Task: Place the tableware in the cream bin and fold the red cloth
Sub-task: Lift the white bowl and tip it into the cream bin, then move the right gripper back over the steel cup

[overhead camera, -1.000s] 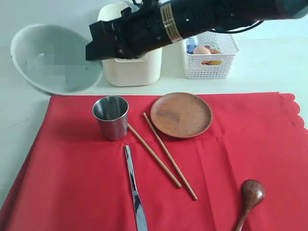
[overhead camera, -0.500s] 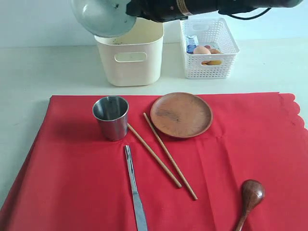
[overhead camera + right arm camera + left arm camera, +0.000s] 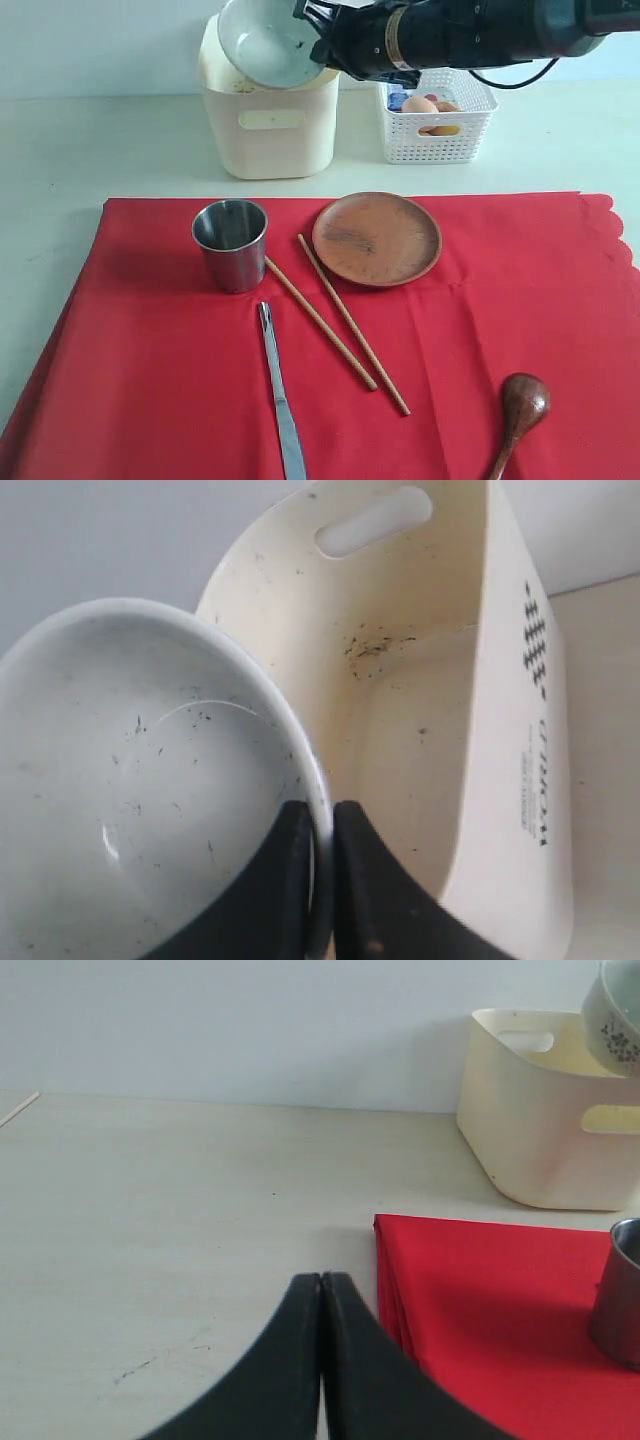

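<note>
Red cloth [image 3: 500, 330] spread flat. On it, near to far: metal knife [image 3: 280, 400], dark wooden spoon [image 3: 522, 405], two chopsticks [image 3: 340, 320], steel cup [image 3: 231, 243], round brown plate [image 3: 377, 238]. Left gripper [image 3: 321, 1290] over the bare table [image 3: 150, 1210] by the cloth's edge, jaws pressed together on nothing. Behind: cream bin [image 3: 270, 130]. Pale bowl [image 3: 262, 45] tilted above its opening, rim pinched by right gripper [image 3: 322, 820].

Bright, even, diffuse light fills all three views, and shadows are soft-edged. In the exterior view, sharp throughout, the steel cup [image 3: 230, 243] and the round plate [image 3: 377, 238] lay only thin, faint shade on the red cloth [image 3: 480, 330], the knife [image 3: 283, 400] blade gleams, and the pale bench [image 3: 90, 140] looks washed out. In the left wrist view the black left pincer [image 3: 321, 1285] is a featureless dark shape. In the right wrist view the close bowl [image 3: 130, 780] and right pincer [image 3: 322, 815] are slightly soft
</note>
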### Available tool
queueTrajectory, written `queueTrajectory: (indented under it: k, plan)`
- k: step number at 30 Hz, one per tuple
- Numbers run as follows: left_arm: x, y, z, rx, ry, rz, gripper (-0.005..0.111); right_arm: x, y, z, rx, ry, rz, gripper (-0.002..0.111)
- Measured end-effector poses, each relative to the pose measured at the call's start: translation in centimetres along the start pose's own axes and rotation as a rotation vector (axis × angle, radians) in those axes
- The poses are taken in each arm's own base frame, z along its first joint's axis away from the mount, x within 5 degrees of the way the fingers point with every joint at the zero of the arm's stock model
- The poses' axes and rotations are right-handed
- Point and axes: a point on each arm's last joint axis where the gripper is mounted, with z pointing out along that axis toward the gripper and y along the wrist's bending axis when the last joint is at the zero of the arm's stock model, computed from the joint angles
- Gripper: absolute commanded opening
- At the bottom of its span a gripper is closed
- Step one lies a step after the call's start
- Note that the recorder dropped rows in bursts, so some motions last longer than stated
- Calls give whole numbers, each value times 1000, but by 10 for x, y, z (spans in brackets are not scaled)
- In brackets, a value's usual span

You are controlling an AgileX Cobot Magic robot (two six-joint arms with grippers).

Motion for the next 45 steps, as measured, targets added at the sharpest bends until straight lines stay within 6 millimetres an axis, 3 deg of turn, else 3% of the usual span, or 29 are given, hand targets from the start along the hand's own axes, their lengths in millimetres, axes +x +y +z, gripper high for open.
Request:
queueTrajectory:
  k: [7,12,19,26,30,35,42,45]
  plan:
    - [0,0,0,0,0,0,1,-2,-3,0,35,-18,-21,22]
    - [0,0,0,0,0,0,1,0,-5,0,56,13,-176,39]
    - [0,0,0,0,0,0,1,1,-2,-1,31,32,-200,61]
    - [0,0,0,0,0,0,1,-10,37,-30,-154,80,-348,59]
    - [0,0,0,0,0,0,1,-3,58,-45,-345,177,-433,32]
    - [0,0,0,0,0,0,1,9,69,-55,-514,287,-473,10]
    - [0,0,0,0,0,0,1,25,78,-66,-684,423,-462,8]
    - [0,0,0,0,0,0,1,42,80,-66,-701,476,-455,8]
